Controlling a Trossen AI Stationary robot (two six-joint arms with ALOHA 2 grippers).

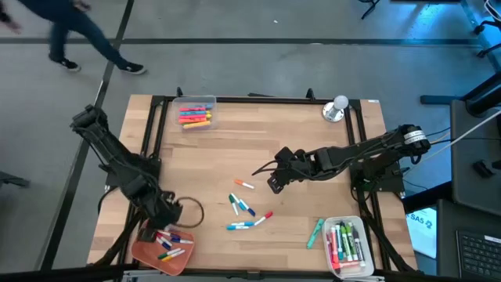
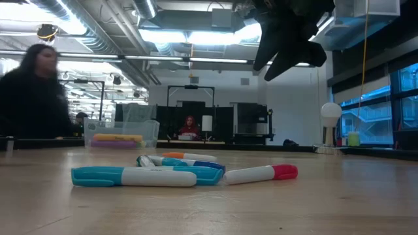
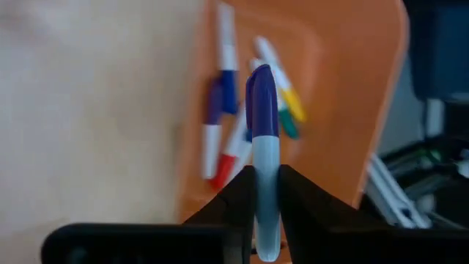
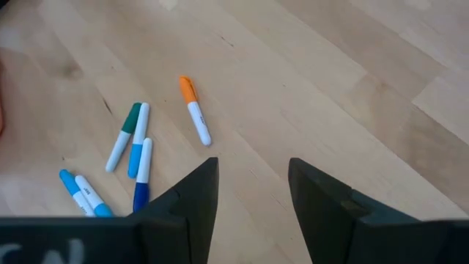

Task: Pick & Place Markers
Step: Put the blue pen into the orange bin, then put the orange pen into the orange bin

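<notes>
My left gripper point(image 1: 163, 223) hovers over an orange tray point(image 1: 149, 254) at the table's near left corner, shut on a white marker with a purple cap point(image 3: 261, 103). Several markers point(image 3: 227, 125) lie in the tray point(image 3: 344, 66). My right gripper point(image 1: 272, 184) is open above mid-table, over bare wood point(image 4: 253, 165), touching nothing. Ahead of it lies an orange-capped marker point(image 4: 194, 110) point(image 1: 244, 185). Blue and teal markers point(image 1: 241, 206) point(image 4: 135, 143) lie flat nearby, with more point(image 1: 249, 223) nearer the near edge. In the low view the right gripper point(image 2: 287, 46) hangs above these loose markers point(image 2: 163, 175). My left gripper pinches the marker's white barrel point(image 3: 267, 158) between its two fingers. The marker lies along the fingers, and its purple cap end sticks out past the fingertips. It is lifted clear, above the orange tray.
A clear bin of markers point(image 1: 196, 113) stands near the far edge, and another clear bin point(image 1: 344, 244) near the right corner, with a green marker point(image 1: 315, 233) beside it. A white globe on a silver base point(image 1: 337, 108) sits at the far right. A person point(image 2: 32, 91) walks beyond the table.
</notes>
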